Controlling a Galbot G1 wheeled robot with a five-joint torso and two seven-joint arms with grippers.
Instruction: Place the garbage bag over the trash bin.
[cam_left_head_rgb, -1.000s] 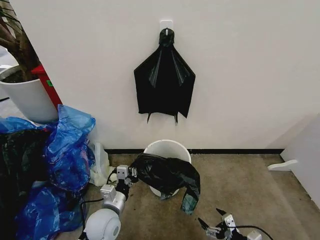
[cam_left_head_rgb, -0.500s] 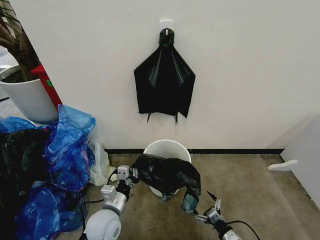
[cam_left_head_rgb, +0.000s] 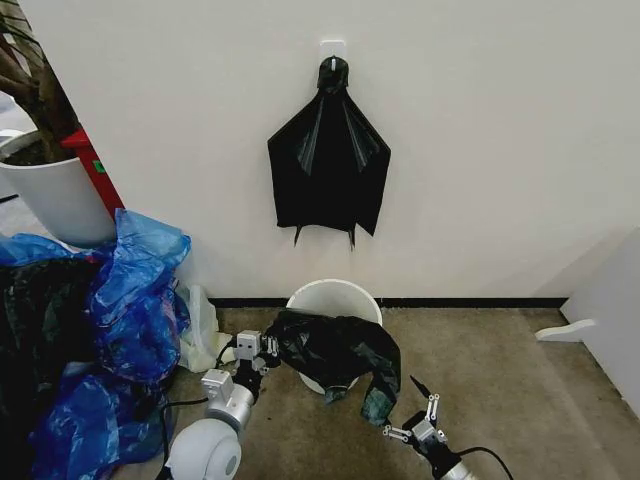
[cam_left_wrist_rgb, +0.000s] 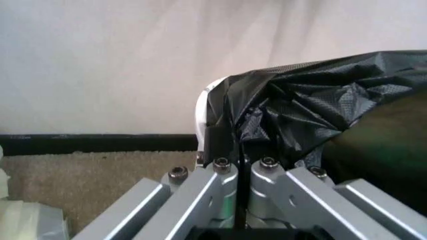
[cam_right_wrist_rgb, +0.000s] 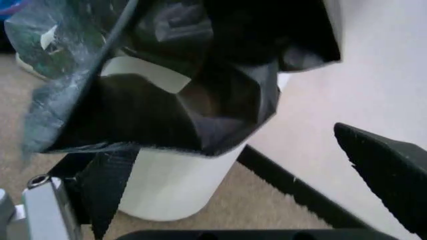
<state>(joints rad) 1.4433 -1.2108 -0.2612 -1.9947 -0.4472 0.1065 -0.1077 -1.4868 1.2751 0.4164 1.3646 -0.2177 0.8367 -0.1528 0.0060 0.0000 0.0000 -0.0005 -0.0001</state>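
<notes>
**Bag's half-draped on the bin, needs a second corner grabbed**

So the garbage bag is slumped over the front rim of the trash bin, which sits on the floor against the wall, dead centre in the head view. Most of the bin's mouth, from about 10 to 2 o'clock, is bare white rim.

The left gripper is at the bag's 9 o'clock edge, jaws pressed together on a fold of the plastic; the left wrist view shows the black film pinched right at the fingertips. The right gripper hovers low at roughly 5 o'clock from the bin, jaws spread wide, just beside the dangling tail of the bag but not touching it.

My take: the right one should go for the hem, not the loose tail, or it'll only bunch things up. Once both sides are held, pull apart to open the mouth, lift above the rim, then lower over. Bin looks light, so dragging sideways could tip it.
</notes>
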